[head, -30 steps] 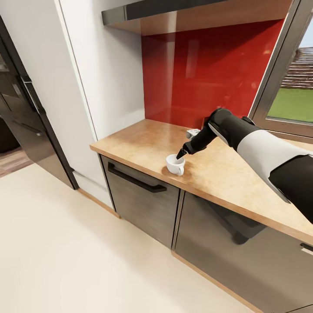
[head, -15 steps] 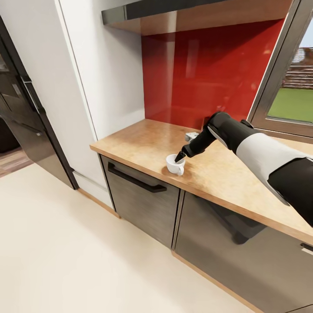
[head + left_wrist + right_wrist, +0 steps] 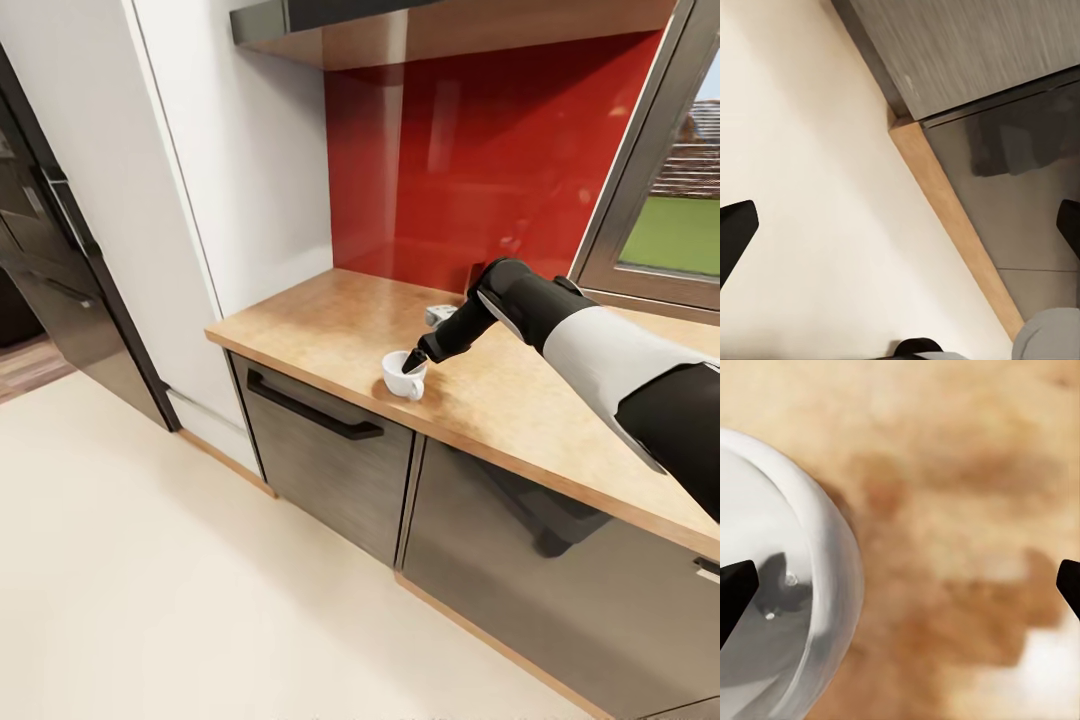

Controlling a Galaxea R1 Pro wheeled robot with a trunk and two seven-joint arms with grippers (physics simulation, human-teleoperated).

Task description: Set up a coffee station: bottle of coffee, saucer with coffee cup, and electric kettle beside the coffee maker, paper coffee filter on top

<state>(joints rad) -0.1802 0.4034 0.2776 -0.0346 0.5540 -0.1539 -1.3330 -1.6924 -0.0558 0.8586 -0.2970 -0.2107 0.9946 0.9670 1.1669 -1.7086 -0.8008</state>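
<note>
A white coffee cup (image 3: 403,378) stands upright on the wooden countertop (image 3: 320,335), near its front edge. My right gripper (image 3: 415,358) reaches down to the cup's rim. In the right wrist view the cup (image 3: 787,585) sits under one black fingertip (image 3: 735,592), which is over its inside. The other fingertip is over bare counter, so the open right gripper (image 3: 900,592) straddles the rim. My left gripper (image 3: 900,232) is open over the floor beside the cabinet base. The coffee maker, bottle, filter and kettle are out of view.
A small pale object (image 3: 440,313) lies on the counter, half hidden behind my right arm. A drawer with a dark handle (image 3: 310,408) is below the cup. A shelf (image 3: 400,20) hangs above, a dark tall appliance (image 3: 50,250) stands at the left, a window (image 3: 680,220) at the right.
The head view has tilted slightly. My right gripper came down a touch at the cup's rim and the forearm shifted left; the cup has not moved.
</note>
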